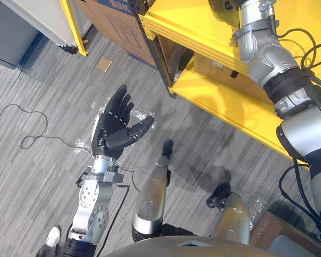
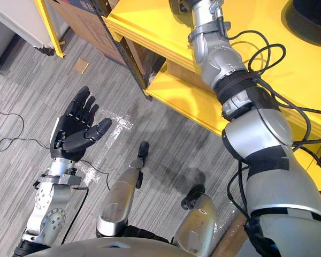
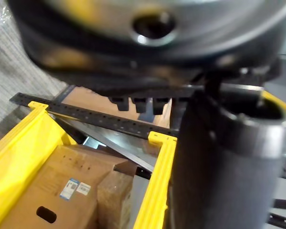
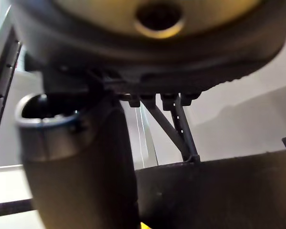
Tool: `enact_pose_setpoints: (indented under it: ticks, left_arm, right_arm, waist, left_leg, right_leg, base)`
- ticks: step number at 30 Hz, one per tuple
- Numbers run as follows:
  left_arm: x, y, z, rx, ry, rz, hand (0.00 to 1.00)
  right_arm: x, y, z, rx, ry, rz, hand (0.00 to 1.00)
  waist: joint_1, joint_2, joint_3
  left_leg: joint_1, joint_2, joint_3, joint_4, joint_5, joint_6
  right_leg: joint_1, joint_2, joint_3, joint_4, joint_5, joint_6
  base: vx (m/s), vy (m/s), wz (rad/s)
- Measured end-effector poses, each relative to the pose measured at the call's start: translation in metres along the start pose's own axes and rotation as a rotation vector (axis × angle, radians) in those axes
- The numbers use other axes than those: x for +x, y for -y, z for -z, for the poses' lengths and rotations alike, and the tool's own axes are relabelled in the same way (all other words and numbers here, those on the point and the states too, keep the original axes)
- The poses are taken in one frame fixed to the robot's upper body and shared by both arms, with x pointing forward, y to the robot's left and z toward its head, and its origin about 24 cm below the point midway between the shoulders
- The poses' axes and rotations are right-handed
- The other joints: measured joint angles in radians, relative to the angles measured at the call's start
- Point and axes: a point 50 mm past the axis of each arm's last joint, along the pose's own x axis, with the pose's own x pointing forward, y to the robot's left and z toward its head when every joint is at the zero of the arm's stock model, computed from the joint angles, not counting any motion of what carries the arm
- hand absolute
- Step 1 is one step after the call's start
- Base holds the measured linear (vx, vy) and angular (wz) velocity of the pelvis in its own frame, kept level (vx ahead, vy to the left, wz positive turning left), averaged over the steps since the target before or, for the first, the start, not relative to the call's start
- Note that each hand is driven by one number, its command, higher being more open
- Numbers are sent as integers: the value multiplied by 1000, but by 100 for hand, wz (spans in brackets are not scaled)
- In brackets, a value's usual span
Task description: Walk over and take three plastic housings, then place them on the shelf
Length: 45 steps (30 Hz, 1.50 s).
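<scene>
The left robot hand is open, palm facing inward and empty, left of centre above the grey floor. The right robot hand is at the top edge, over the yellow shelf; its fingers look straight and hold nothing. A dark rounded object, possibly a housing, lies on the shelf's top level in the upper right corner. A cardboard box sits on the lower level. A white shoe shows at lower left.
</scene>
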Motion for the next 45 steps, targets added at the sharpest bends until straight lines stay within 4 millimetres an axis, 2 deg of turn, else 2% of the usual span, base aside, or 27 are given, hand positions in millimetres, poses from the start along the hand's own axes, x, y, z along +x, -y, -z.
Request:
enact_pose_setpoints:
  ticks: [3, 7, 13, 16, 19, 21, 24, 26, 27, 28, 33, 36, 40, 43, 45]
  left_arm:
    - [0, 0, 0, -3, -2, 2, 100]
    - [0, 1, 1, -4, -3, 8, 100]
    - [-1, 2, 1, -4, -3, 27, 100]
    - [-2, 2, 1, -4, -7, 32, 100]
    - [-5, 2, 0, -8, -3, 29, 100]
    - [-9, 1, -2, -7, -4, 23, 100]
    - [-10, -2, -3, -17, 12, -9, 100]
    - [-10, -6, -5, -15, 32, -40, 100]
    - [-10, -8, -6, -12, 36, -46, 100]
    - [-11, -10, -8, -6, 40, -56, 100]
    - [-17, -18, -3, 14, -25, -103, 100]
    - [-22, -25, -2, 19, -50, -144, 100]
    - [-27, -30, -2, 20, -58, -181, 100]
    - [-34, -33, 1, 52, -75, -223, 100]
    - [-43, -41, 1, 89, -80, -324, 100]
  right_arm:
    - [2, 1, 2, -13, -3, 0, 100]
    - [3, 2, 5, -35, 2, -7, 100]
    - [5, 4, 5, -35, 18, -5, 100]
    - [4, 3, 2, 3, 38, -6, 100]
    - [-7, 2, -7, 139, 41, 30, 100]
    - [-19, 7, -18, 264, 61, 82, 100]
    - [-50, 5, -23, 400, 57, 87, 100]
    - [-90, -4, -23, 526, 2, 20, 100]
    - [-99, -6, -23, 562, -20, 1, 100]
    - [-118, -8, -22, 635, -75, -28, 100]
    - [-161, -11, 0, 857, -281, -126, 100]
    - [-174, -11, 12, 870, -330, -154, 100]
    - [-181, -11, 14, 882, -325, -170, 100]
    - [-207, -11, 11, 932, -371, -164, 100]
    - [-238, -13, 10, 960, -494, -130, 100]
  waist:
    - [4, 3, 0]
    - [17, 24, -2]
    - [22, 25, -3]
    - [17, 25, -3]
    - [-1, 25, -5]
    - [-15, 25, -27]
    - [-38, 15, -49]
    - [-58, -12, -96]
    - [-67, -20, -101]
    - [-89, -41, -126]
    - [-137, -91, -218]
    - [-164, -96, -238]
    - [-170, -96, -271]
    - [-165, -104, -309]
    - [-168, -110, -331]
  left_leg:
    - [-5, 0, -4, 0, 1, -2]
    - [-6, 1, -5, 0, 2, -3]
    - [-3, 3, -5, 0, 4, -4]
    - [24, 8, 0, -6, 5, -4]
    - [101, 9, 10, -45, 4, 0]
    - [122, 9, 26, -68, -2, 9]
    - [155, 1, 49, -75, -5, 16]
    - [186, 2, 66, -100, -7, 20]
    - [202, 3, 72, -111, -7, 20]
    - [229, 4, 85, -132, -7, 20]
    - [302, 4, 138, -189, -14, 26]
    - [344, 5, 161, -210, -18, 25]
    - [360, 13, 175, -217, -19, 24]
    - [361, 15, 175, -217, -20, 22]
    - [363, 15, 178, -217, -20, 22]
  right_leg:
    - [-1, 0, -5, 1, -1, -1]
    - [-2, 1, -7, 3, -1, -2]
    - [2, 3, -7, 2, -2, -2]
    - [28, 10, -4, -15, 1, 2]
    - [107, 25, -13, -78, 14, 14]
    - [129, 35, -12, -131, 37, 18]
    - [181, 38, -9, -206, 83, 42]
    - [232, 57, -8, -291, 123, 53]
    - [252, 62, -8, -314, 133, 56]
    - [286, 72, -7, -367, 154, 61]
    - [352, 89, 17, -484, 213, 72]
    - [382, 92, 30, -506, 223, 73]
    - [392, 102, 43, -523, 233, 69]
    - [392, 106, 43, -530, 234, 69]
    - [393, 106, 46, -532, 235, 69]
  base:
    - [12, -29, 5]
    - [0, 0, 0]
    - [5, -11, 0]
    - [26, -25, -6]
    - [32, -2, -5]
    - [53, 48, -12]
    - [104, 72, -13]
    - [127, 40, -17]
    - [112, 10, -19]
    - [89, 5, -20]
    - [78, 9, -26]
    - [8, 5, -19]
    - [-30, -4, -11]
    - [-11, -4, 0]
    - [0, 0, 0]
